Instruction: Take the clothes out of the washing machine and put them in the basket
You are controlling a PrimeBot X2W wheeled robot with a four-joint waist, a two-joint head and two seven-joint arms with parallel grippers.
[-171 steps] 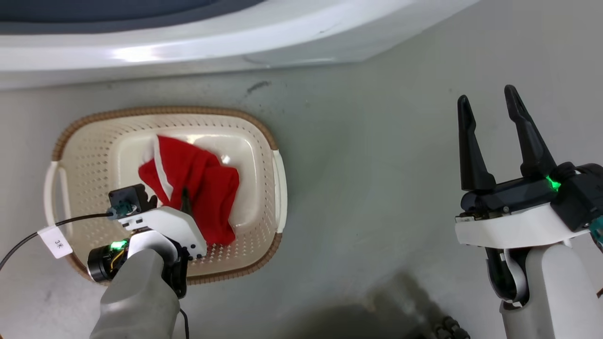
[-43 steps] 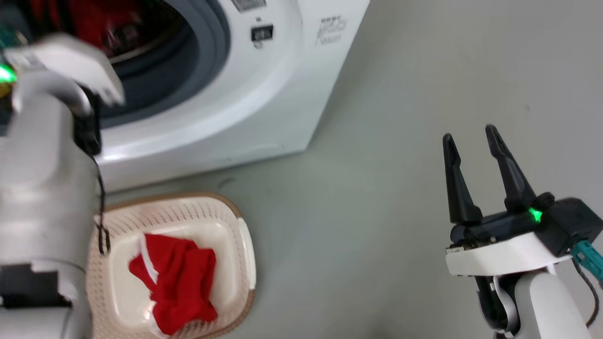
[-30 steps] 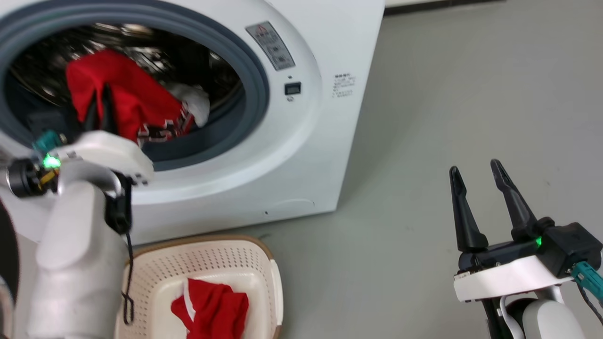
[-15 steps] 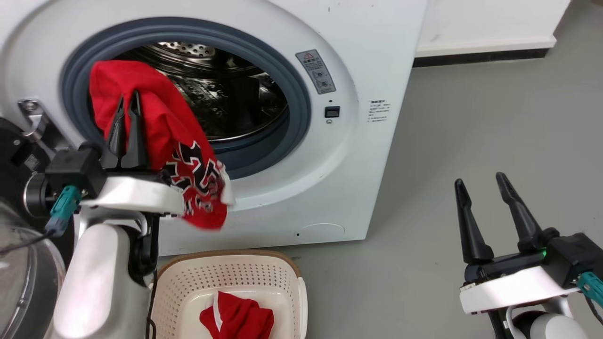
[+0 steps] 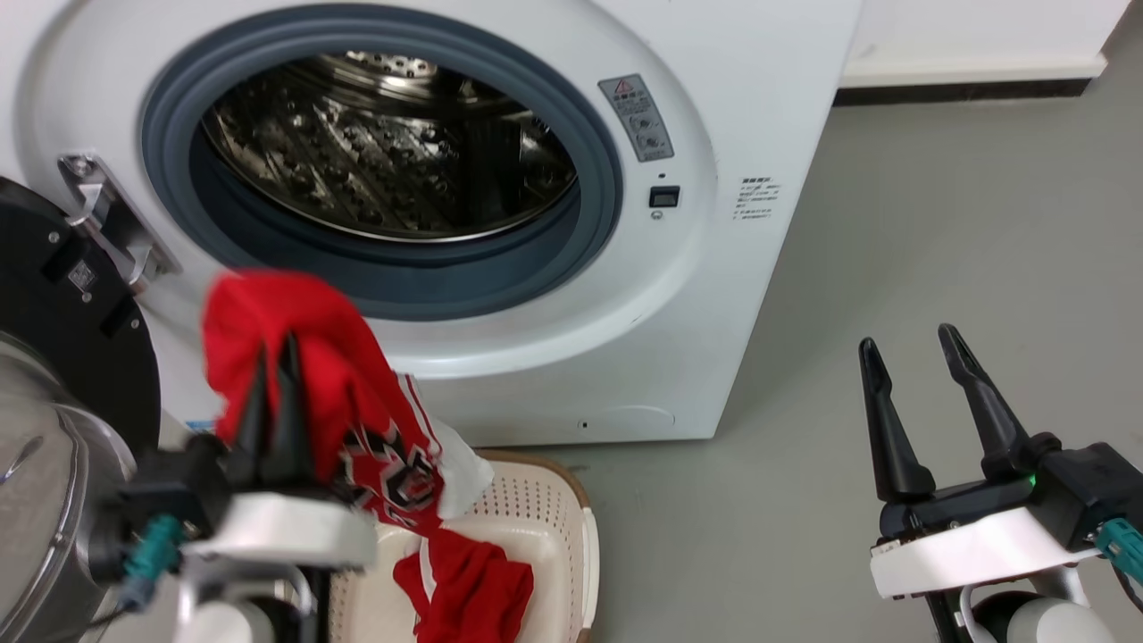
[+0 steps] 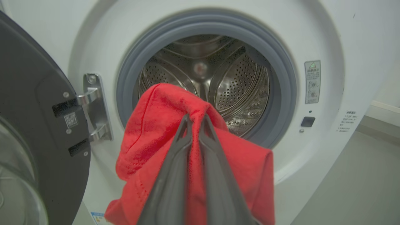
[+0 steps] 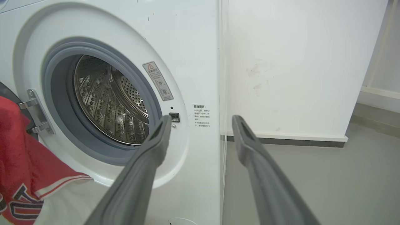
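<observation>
Clothes (image 5: 332,386) clamped in the left end effector (image 5: 276,348) partly hide the basket (image 5: 539,511).

Open grey floor (image 5: 938,223) lies ahead of the right pincer (image 5: 906,339). The swung-out door (image 5: 54,330) crowds the left pincer (image 5: 275,348) on its left; beyond gapes the washing machine (image 5: 714,295) drum, the basket (image 5: 540,500) under its hanging red garment (image 5: 312,357).

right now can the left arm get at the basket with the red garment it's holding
Probably yes: the left gripper, shut on the red garment, hangs beside the basket, the cloth's end over its open top, nothing between.
</observation>
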